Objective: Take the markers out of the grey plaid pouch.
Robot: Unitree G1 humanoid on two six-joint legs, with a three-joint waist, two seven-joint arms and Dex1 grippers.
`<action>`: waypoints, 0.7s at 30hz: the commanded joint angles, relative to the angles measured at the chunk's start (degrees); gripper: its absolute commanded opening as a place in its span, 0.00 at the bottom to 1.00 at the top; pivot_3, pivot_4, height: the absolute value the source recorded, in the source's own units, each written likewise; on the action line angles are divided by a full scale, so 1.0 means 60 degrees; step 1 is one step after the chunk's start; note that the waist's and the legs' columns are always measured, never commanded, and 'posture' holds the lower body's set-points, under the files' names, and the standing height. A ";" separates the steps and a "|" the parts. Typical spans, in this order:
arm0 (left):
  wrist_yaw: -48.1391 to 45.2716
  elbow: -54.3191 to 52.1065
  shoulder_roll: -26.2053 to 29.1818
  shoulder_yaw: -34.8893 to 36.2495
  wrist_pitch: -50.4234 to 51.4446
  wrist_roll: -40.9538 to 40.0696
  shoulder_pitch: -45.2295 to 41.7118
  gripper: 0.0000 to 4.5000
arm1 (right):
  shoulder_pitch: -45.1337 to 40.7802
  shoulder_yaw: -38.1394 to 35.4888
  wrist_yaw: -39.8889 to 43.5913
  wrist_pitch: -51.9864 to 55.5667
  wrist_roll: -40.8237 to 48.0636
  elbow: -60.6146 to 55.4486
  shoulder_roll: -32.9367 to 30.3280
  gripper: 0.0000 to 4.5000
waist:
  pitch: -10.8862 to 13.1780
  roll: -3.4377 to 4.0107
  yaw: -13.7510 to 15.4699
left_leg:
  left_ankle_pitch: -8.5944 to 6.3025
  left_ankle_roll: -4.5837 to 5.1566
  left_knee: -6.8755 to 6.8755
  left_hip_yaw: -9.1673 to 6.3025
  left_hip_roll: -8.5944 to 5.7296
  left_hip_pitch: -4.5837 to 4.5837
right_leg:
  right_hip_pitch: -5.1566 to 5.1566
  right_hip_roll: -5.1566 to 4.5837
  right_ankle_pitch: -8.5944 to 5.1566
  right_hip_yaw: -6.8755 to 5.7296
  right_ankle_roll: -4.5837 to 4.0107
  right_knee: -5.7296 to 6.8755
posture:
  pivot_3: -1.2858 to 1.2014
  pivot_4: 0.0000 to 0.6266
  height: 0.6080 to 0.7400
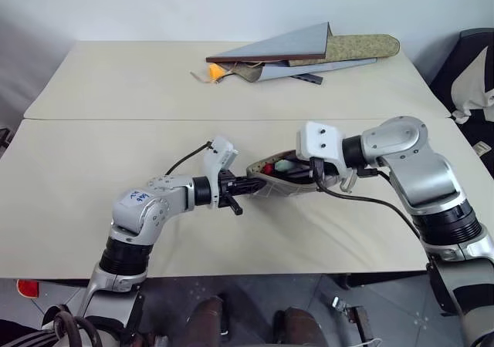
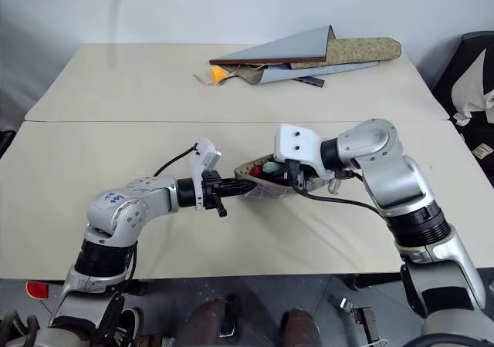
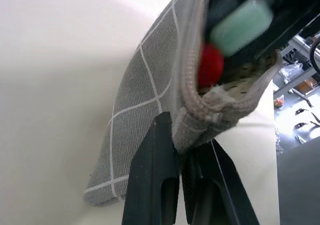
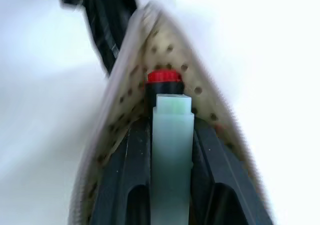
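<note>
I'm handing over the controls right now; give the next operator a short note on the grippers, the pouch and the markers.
Left gripper: shut on the grey plaid pouch, pinching its open end above the table.
Right gripper: fingers inside the pouch mouth, shut on a pale green marker.
A red marker sits deeper inside the pouch.
Done: pouch open, green marker gripped.
Left: pull green marker out, set it on the table, then fetch the red marker.
</note>
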 commanded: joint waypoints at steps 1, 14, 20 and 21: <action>-0.0052 -0.0240 0.0067 0.0113 -0.0045 -0.0047 0.0038 0.00 | -0.0784 -0.1413 -0.0250 0.1019 0.1358 -0.0423 0.0012 0.13 | 0.0000 0.0000 -0.0008 | 0.0000 0.0000 0.0000 0.0000 0.0000 -0.0002 | -0.0002 0.0000 0.0000 0.0001 0.0000 0.0001 | 0.52 0.24 1.00; -0.0060 -0.0152 -0.0008 0.0154 -0.0076 -0.0018 -0.0061 0.00 | 0.0149 -0.0375 -0.0203 0.0188 0.0896 -0.0380 -0.0874 0.13 | 0.0001 0.0001 -0.0011 | -0.0003 -0.0002 -0.0009 0.0004 -0.0002 -0.0001 | -0.0007 -0.0001 0.0000 -0.0001 0.0000 -0.0003 | 0.52 0.24 1.00; -0.0022 -0.0087 -0.0090 0.0280 -0.0023 -0.0105 -0.0113 0.00 | 0.0463 0.0679 -0.0594 -0.1350 -0.0428 -0.0204 -0.0717 0.13 | 0.0001 0.0001 -0.0015 | -0.0003 -0.0002 -0.0007 0.0003 -0.0001 0.0001 | -0.0003 -0.0001 0.0000 0.0001 0.0000 -0.0005 | 0.52 0.24 1.00; -0.0013 -0.0088 -0.0118 0.0255 -0.0029 -0.0094 -0.0138 0.00 | 0.0605 0.0989 -0.0633 -0.1496 -0.0678 -0.0267 -0.0690 0.13 | 0.0001 0.0001 -0.0009 | -0.0003 -0.0002 -0.0008 0.0003 -0.0001 0.0001 | -0.0004 -0.0001 0.0000 0.0002 0.0000 -0.0005 | 0.52 0.24 1.00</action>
